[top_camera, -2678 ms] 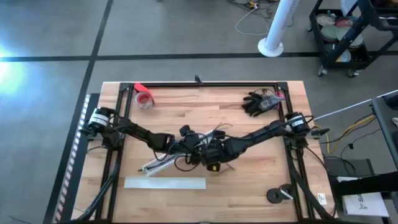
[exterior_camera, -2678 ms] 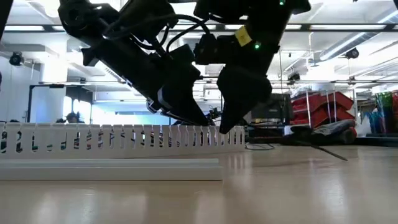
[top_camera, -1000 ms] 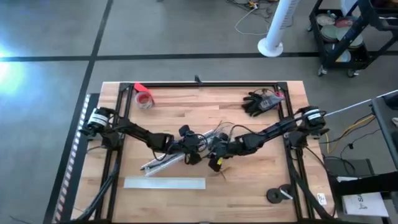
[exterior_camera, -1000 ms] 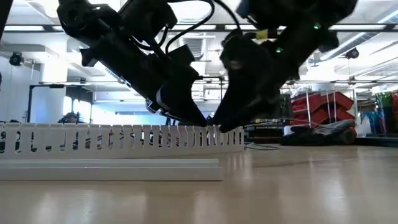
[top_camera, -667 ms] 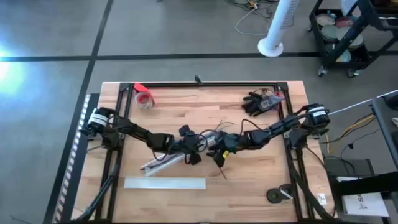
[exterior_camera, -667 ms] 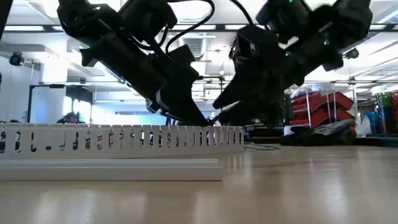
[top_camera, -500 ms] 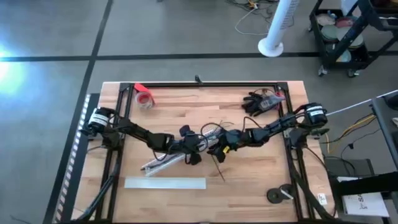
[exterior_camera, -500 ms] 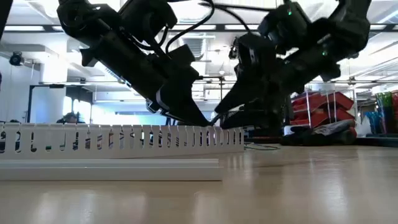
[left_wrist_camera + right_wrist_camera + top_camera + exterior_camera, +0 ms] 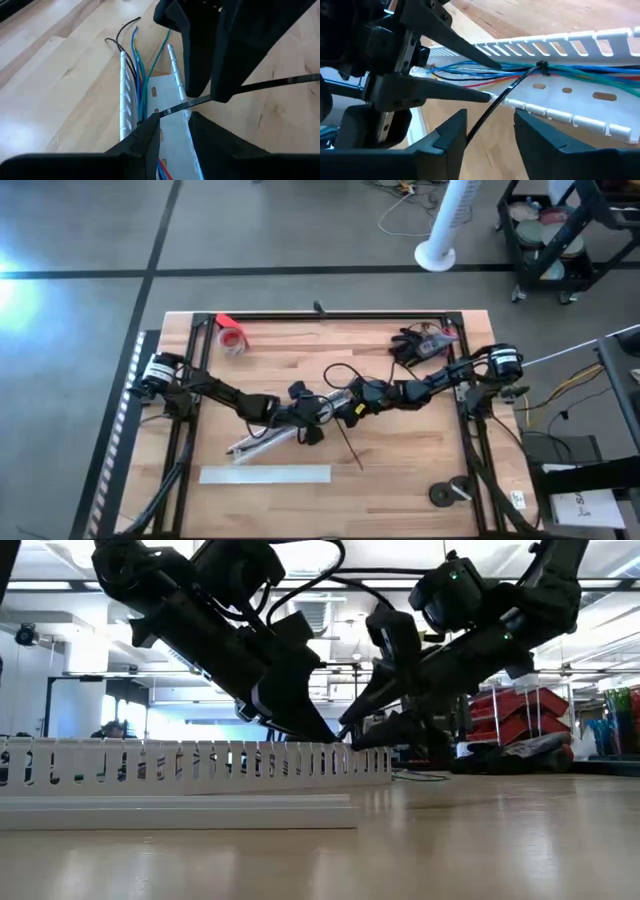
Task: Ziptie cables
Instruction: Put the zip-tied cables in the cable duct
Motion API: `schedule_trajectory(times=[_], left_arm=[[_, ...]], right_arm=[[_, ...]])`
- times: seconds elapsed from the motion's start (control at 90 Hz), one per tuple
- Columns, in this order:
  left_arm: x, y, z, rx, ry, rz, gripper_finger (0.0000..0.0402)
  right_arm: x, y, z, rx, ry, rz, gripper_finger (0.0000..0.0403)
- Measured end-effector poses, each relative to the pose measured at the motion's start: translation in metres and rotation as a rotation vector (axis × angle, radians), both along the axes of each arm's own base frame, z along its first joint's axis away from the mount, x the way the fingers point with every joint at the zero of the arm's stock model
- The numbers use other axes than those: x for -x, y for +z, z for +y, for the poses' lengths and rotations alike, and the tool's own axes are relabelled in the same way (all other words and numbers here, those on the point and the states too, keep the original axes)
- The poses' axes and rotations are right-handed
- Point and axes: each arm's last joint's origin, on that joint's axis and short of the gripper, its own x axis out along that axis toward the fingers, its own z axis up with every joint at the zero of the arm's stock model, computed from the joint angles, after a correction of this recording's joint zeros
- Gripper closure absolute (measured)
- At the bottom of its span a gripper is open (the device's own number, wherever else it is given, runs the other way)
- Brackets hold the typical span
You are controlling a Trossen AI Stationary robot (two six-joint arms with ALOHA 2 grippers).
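Observation:
A white slotted duct (image 9: 262, 441) lies on the wooden table and holds the cables (image 9: 580, 70), blue, green, red and black wires laid side by side. A black ziptie (image 9: 540, 65) is looped round them; its tail (image 9: 350, 448) trails over the table toward the near edge. My left gripper (image 9: 172, 120) is open over the duct end, one finger on each side of the cables. My right gripper (image 9: 491, 117) is open just right of it, pointing at the ziptie, with the tail running between its fingers. My left gripper has one fingertip (image 9: 496, 64) right at the cables, coming slanting down from the table's left; I cannot tell whether it touches them. My right gripper has the ziptie tail (image 9: 479, 124) passing close by one finger; I cannot tell whether they touch.
A flat white strip (image 9: 265, 474) lies near the front edge. A red tape roll (image 9: 232, 340) sits at the far left, a black glove (image 9: 415, 345) at the far right, and a small dark round part (image 9: 450, 493) at the near right. Bare wood lies near the table's front right.
My right gripper has drawn back from the duct toward the table's right and far edges and has tipped flatter. More of the ziptie's tail now shows on the table. My left arm has kept still.

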Motion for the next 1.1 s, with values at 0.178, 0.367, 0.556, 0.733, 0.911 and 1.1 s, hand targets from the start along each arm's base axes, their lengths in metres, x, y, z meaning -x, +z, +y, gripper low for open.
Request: schedule_trajectory(times=[0.178,0.367,0.556,0.733,0.911,1.1], left_arm=[[-0.0002,0.0003,-0.0001,-0.007,-0.006,-0.001,0.0303],[-0.0002,0.0003,-0.0001,-0.008,-0.006,-0.001,0.0303],[-0.0003,0.0004,-0.0001,-0.008,-0.006,-0.002,0.0303],[-0.0004,0.0005,-0.0002,-0.010,-0.008,-0.003,0.0303],[-0.0004,0.0006,-0.0002,-0.010,-0.008,-0.004,0.0303],[-0.0006,0.0007,-0.0002,-0.010,-0.008,-0.007,0.0303]], right_arm=[[-0.0021,0.0023,0.0008,-0.033,0.008,-0.012,0.0328],[-0.0039,0.0040,0.0027,-0.056,0.017,-0.018,0.0352],[-0.0039,0.0040,0.0027,-0.056,0.017,-0.018,0.0347],[-0.0037,0.0038,0.0085,-0.070,0.028,-0.014,0.0339],[-0.0037,0.0038,0.0090,-0.073,0.024,-0.014,0.0322],[-0.0038,0.0038,0.0077,-0.065,-0.028,-0.015,0.0326]])
